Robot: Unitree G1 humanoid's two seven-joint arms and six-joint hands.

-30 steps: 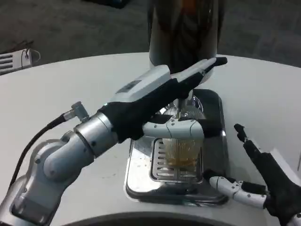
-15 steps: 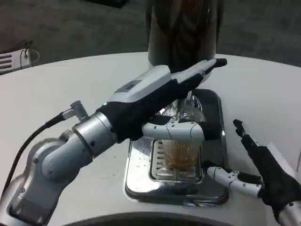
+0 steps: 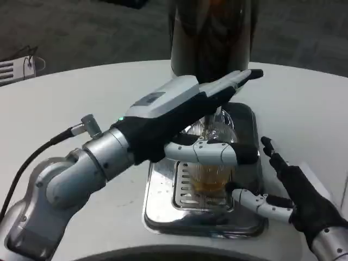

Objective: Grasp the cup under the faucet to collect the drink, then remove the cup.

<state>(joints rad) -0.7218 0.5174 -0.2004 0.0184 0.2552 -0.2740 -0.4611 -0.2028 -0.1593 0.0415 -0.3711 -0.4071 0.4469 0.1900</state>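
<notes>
Closing in from the surface's near right edge, right hand (image 3: 293,198) has advanced since a second ago, fingers spread, holding nothing, thumb now just beside the cup (image 3: 209,176). Cup sits on drip tray (image 3: 163,209) under faucet (image 3: 217,117), part-filled. Left hand (image 3: 209,106) reaches toward dispenser (image 3: 212,38); it is open and empty. Grasp judged imminent.

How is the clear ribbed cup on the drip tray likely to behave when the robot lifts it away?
The cup looks like thin clear plastic, so probably light and easily squeezed. Amber drink fills only its bottom, so it may tip or slosh if jerked. The drip tray looks wet, so its base could be slippery.
</notes>
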